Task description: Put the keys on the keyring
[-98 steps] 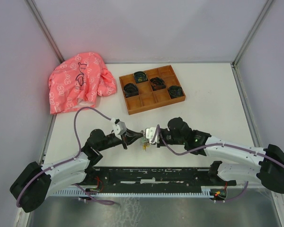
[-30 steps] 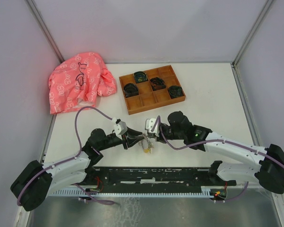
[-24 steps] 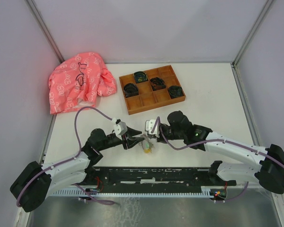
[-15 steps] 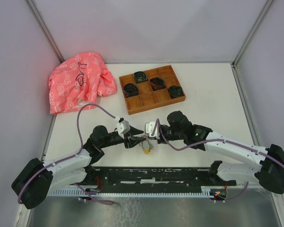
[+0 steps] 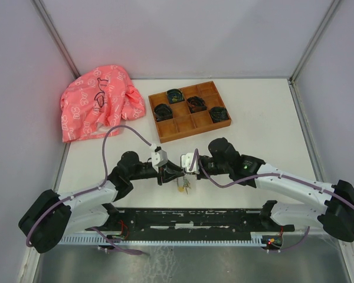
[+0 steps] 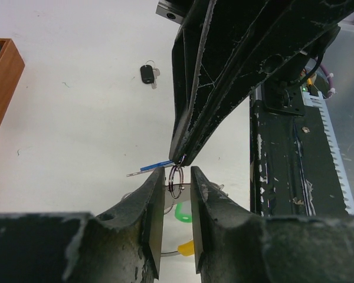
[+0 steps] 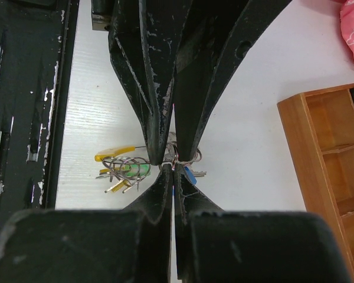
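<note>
— Keyring? Pinched tight by right gripper, low over table, between left gripper's slightly spread jaws.
— Judged light, stiff, slippery; best taken on bare wire beside that pinch.

The top external camera looks down from above and behind the arm bases across the whole table, while the two wrist cameras face each other at close range just above it, all three sharing the keyring and, it seems, a corner of the wooden tray.
</note>
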